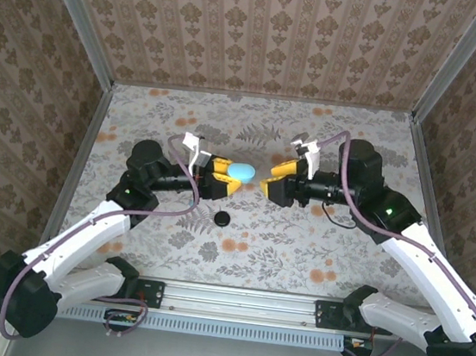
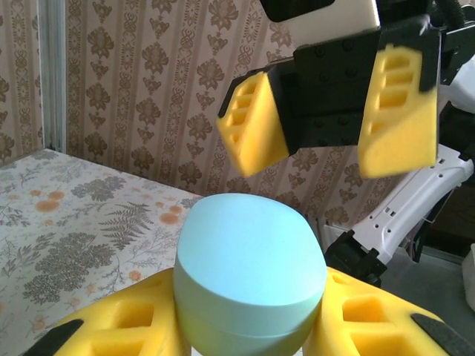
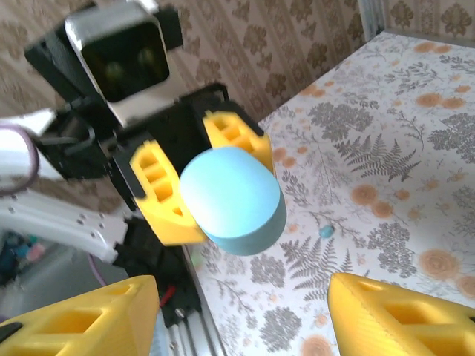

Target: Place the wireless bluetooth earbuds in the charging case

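- The charging case (image 1: 241, 170) is a smooth turquoise oval with its lid down along a seam around the body, so nothing inside can be seen.
- The left gripper (image 1: 235, 174) pinches the case between its yellow pads, one on each side. In the left wrist view the case (image 2: 249, 274) sits low between those fingers (image 2: 126, 326), raised off the floral table (image 2: 67, 222).
- The right gripper (image 1: 271, 179) faces the case from the other side, just beside it but apart from it. Its jaws are partly open with nothing between them.
- From the right wrist camera the case (image 3: 231, 199) is seen end-on in the left gripper (image 3: 211, 174), above and between the right gripper's own spread fingers (image 3: 74, 319).
- A tiny turquoise earbud (image 3: 325, 232) lies on the table below and beside the held case, touching neither gripper.
- A small black piece (image 1: 222, 219) rests on the table near the left gripper, on its near side. It may be a black earbud, though it is too small to tell.
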You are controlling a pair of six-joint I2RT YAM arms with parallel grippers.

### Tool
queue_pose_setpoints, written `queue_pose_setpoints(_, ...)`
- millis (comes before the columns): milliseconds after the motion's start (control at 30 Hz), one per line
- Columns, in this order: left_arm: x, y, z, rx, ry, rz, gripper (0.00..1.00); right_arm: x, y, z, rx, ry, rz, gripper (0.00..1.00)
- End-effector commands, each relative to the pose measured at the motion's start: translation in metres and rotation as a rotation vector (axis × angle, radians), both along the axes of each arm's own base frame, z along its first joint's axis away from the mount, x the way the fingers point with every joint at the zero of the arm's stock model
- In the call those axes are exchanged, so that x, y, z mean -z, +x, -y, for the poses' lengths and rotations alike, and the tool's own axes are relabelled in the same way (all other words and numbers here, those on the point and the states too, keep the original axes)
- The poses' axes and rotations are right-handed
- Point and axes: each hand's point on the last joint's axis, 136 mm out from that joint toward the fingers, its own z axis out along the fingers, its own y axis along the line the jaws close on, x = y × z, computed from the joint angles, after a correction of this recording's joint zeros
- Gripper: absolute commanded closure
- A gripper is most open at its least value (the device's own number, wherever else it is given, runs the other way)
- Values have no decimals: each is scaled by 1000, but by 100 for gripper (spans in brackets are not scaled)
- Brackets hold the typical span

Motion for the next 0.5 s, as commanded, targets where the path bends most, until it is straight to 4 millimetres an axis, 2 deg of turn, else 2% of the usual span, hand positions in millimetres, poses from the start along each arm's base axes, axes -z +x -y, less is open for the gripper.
queue_pose_setpoints(0,-14,-9,-4,34,-9,20,86,-5,-13,-4,-109,-51,154,36)
queue_pose_setpoints(267,-12,-13,-4,57,-4,-6,86,-2,-22,-24,-217,-22,152,33)
queue_pose_setpoints(467,-15,-16,-3,77,-5,-15,87,-1,-18,-34,-241,-3,150,32)
